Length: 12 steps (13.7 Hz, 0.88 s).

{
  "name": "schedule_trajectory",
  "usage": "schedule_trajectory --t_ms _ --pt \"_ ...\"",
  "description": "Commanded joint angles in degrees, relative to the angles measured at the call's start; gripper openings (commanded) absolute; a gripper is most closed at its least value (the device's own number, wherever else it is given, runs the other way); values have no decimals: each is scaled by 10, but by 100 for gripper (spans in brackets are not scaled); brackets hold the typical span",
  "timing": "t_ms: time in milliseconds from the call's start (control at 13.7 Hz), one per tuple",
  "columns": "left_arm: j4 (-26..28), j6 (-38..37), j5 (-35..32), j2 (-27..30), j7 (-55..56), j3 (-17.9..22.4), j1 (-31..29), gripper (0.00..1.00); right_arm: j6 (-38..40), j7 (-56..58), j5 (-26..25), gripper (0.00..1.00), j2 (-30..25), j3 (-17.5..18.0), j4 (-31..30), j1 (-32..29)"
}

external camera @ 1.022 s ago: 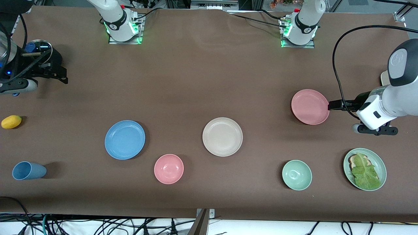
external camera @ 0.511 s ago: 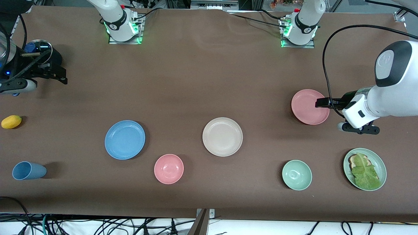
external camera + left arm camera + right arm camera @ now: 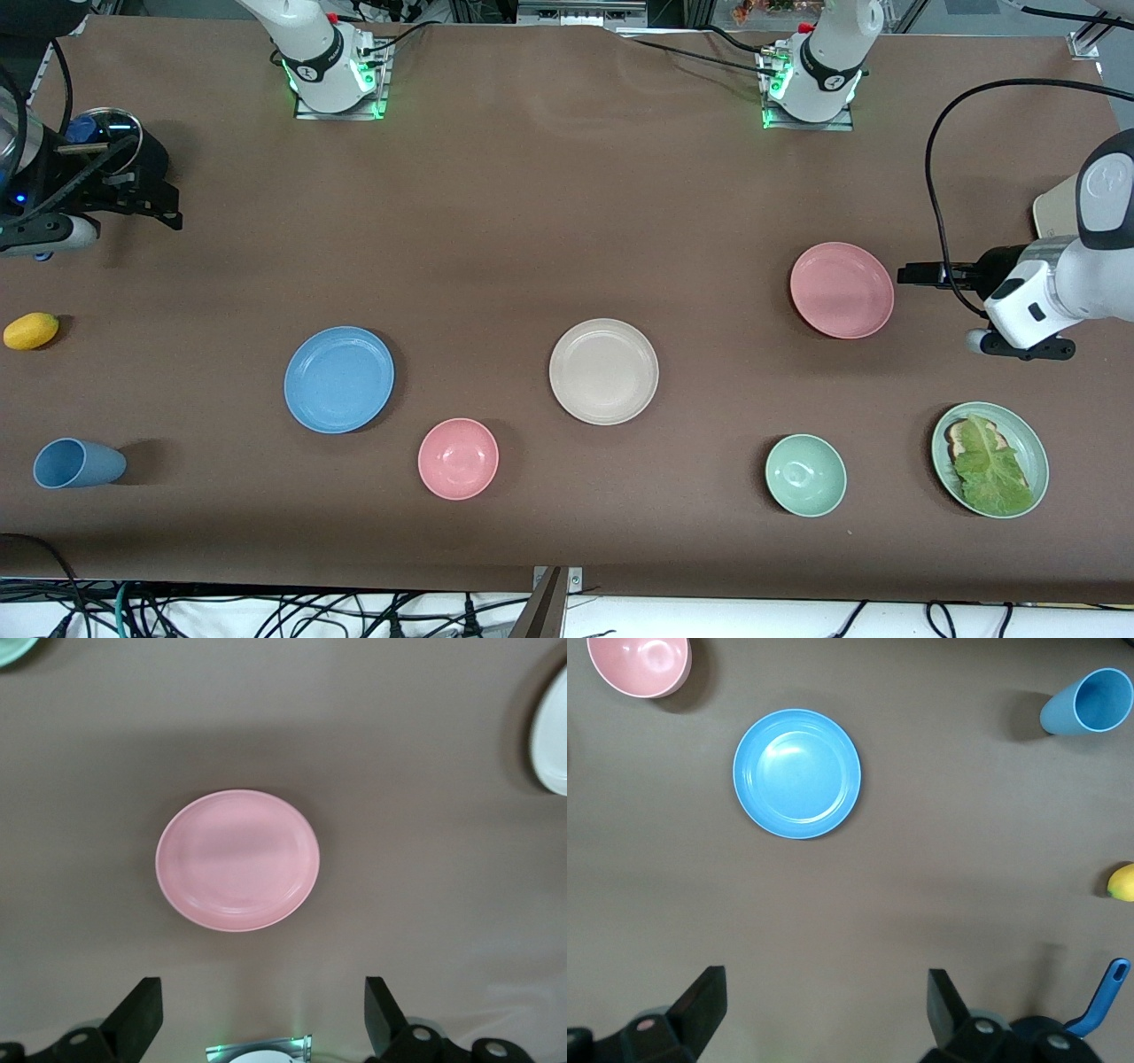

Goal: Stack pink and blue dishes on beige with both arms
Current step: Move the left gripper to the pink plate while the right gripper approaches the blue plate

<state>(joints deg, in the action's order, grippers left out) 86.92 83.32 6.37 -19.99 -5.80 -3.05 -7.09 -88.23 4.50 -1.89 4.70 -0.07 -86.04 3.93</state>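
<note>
The pink plate lies flat toward the left arm's end of the table, also seen whole in the left wrist view. My left gripper hovers open just off its rim, touching nothing; its fingers stand wide apart. The beige plate sits at mid-table with nothing on it. The blue plate lies toward the right arm's end and shows in the right wrist view. My right gripper waits open and empty over the table's right-arm end, well away from the blue plate.
A pink bowl sits between the blue and beige plates, nearer the camera. A mint bowl and a green plate with lettuce on bread lie nearer the camera than the pink plate. A blue cup lies on its side; a lemon is nearby.
My left gripper reached over the pink plate's rim half a second ago and has now drawn back off it toward the table's end. The plate has not moved. The right arm is still.
</note>
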Motion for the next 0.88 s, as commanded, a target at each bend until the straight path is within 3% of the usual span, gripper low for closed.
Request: schedule_trajectory --t_ms 0,146,584,803 --pt "63 34 9 37 -46 26 9 100 0 -5 -7 100 0 4 7 -5" --pt "121 87 2 57 -90 51 16 100 1 -5 -7 100 0 4 7 -7" --pt "219 199 2 55 -134 100 9 100 -6 -6 -2 100 0 4 7 -10" --pt "238 220 4 49 -133 105 4 100 -14 -6 0 100 30 4 7 -9"
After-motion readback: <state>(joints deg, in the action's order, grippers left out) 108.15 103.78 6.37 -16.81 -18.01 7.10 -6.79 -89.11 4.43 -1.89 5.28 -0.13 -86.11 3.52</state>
